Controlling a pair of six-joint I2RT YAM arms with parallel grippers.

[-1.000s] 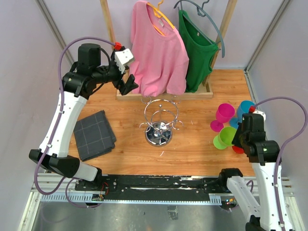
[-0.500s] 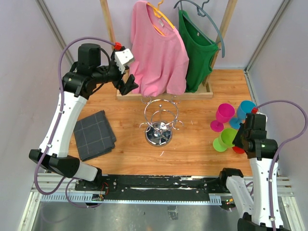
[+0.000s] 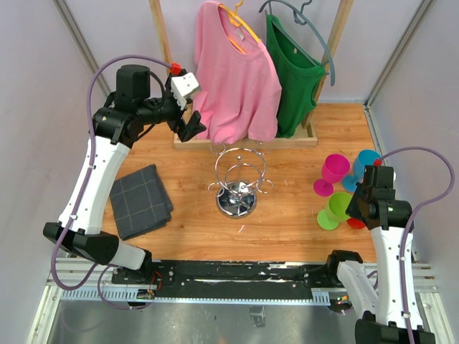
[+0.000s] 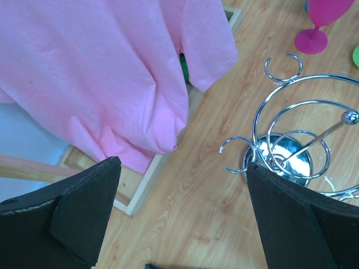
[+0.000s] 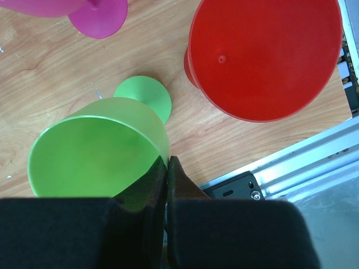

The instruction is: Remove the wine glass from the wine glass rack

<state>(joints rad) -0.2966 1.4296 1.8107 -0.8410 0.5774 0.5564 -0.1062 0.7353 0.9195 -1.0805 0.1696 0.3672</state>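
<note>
Right claw: the right claw (image 5: 166, 159) is seen with its two fingers pressed together, and the thin rim of the green glass (image 5: 95, 151) is caught in the seam between them; one finger is seen darkly through the green wall.
Green glass: it is found at the right side of the table (image 3: 287, 222), well apart from the glass rack, mouth up, with its round foot seen beside the bowl. Whether the foot is resting on the wood cannot be told.
Neighbours of the green glass: a red glass (image 5: 263, 56) is placed just beside it, toward the table's near edge; a pink glass (image 3: 335, 168) and a blue glass (image 3: 366, 161) are set just behind it.
Left claw: the left claw (image 4: 182, 162) is held raised with its fingers spread wide apart, and nothing is held between them.
Around the left claw: a pink shirt (image 4: 101, 73) is hung just beside it on a wooden clothes frame (image 3: 244, 142); a green shirt (image 3: 294, 72) is hung to the right of the pink one.
Glass rack: the glass rack (image 3: 239, 188) is stood at the middle of the table on its mirrored base, and only bare chrome loops are seen on it.
Left side of the table: a folded grey cloth (image 3: 140, 201) is laid flat near the left arm.
</note>
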